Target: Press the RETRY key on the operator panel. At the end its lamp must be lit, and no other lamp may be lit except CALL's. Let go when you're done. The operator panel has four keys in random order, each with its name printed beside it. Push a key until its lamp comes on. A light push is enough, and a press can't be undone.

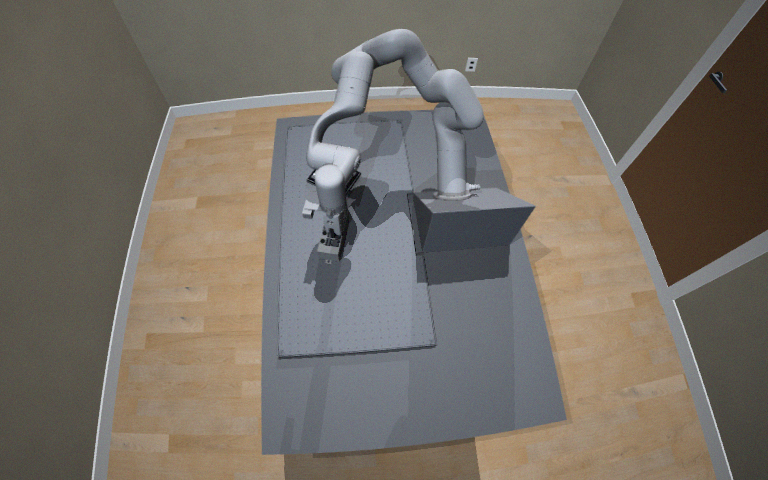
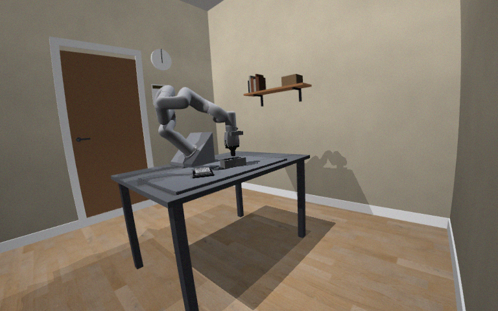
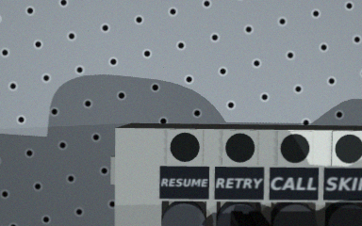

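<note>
The operator panel (image 3: 240, 174) is a pale box on the perforated plate; it also shows in the top view (image 1: 330, 247) and the exterior view (image 2: 232, 162). In the wrist view its labels read RESUME (image 3: 184, 183), RETRY (image 3: 238, 183), CALL (image 3: 293, 184) and SKIP (image 3: 343, 184), left to right. A round lamp sits above each label, and all lamps are dark, including the RETRY lamp (image 3: 239, 147). The keys lie below the labels, cut off by the frame's bottom edge. My gripper (image 3: 245, 219) (image 2: 231, 151) is shut and empty, its dark tips over the RETRY key (image 3: 236, 209), just above the panel.
A small black flat device (image 2: 202, 171) lies on the plate near the panel; the wrist mostly hides it in the top view. The arm's grey base block (image 1: 467, 217) stands to the right of the plate.
</note>
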`<state>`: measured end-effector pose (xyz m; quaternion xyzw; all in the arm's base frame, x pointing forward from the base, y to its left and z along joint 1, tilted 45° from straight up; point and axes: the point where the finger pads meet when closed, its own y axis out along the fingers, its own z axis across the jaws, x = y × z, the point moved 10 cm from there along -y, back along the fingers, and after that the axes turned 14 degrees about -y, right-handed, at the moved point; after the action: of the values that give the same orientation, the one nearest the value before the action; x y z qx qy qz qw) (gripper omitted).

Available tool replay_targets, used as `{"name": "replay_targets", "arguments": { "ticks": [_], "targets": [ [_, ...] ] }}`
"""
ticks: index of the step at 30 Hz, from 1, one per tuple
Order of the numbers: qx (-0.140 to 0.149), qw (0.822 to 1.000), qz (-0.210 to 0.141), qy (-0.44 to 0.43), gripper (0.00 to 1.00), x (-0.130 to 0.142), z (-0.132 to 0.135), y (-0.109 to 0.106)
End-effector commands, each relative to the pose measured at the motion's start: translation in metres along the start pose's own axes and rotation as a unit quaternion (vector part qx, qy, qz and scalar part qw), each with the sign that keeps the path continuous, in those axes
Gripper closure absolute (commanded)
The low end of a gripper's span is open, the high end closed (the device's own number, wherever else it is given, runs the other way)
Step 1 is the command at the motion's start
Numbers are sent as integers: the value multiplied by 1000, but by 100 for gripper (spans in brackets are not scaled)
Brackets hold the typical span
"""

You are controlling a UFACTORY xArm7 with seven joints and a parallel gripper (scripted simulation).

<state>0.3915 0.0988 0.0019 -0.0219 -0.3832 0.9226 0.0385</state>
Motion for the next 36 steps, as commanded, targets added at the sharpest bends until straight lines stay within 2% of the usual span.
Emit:
{"name": "replay_targets", "arguments": {
  "ticks": [1, 20, 36],
  "targets": [
    [-2, 1000, 2, 0, 100, -1, -1, 0],
    [-2, 1000, 2, 0, 100, -1, -1, 12],
    [-2, 1000, 2, 0, 100, -1, -1, 12]
  ]
}}
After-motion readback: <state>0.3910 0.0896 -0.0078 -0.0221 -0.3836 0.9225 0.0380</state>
